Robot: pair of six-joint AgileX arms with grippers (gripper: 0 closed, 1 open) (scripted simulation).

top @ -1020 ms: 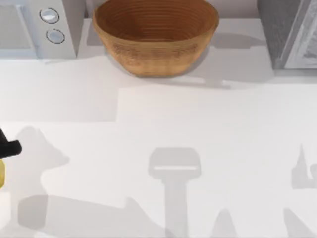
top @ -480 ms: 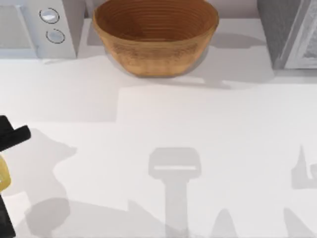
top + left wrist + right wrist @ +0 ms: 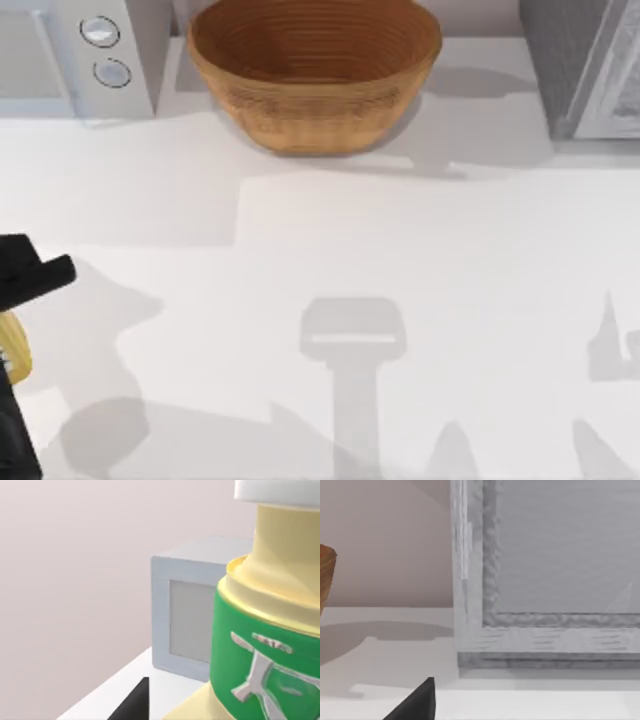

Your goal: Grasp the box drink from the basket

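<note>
Left gripper [image 3: 30,278] moved rightward from table [image 3: 400,250] edge, grip state unclear.

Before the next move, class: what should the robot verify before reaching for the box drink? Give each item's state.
1. Basket upright at far side of table: ok.
2. Box drink located in basket: cannot tell.
3. Left gripper free of yellow bottle beside it: cannot tell.
4. Bare table between left gripper and basket: ok.
5. Microwave apart from basket: ok.
6. Right gripper near grey cabinet, away from basket: ok.
</note>
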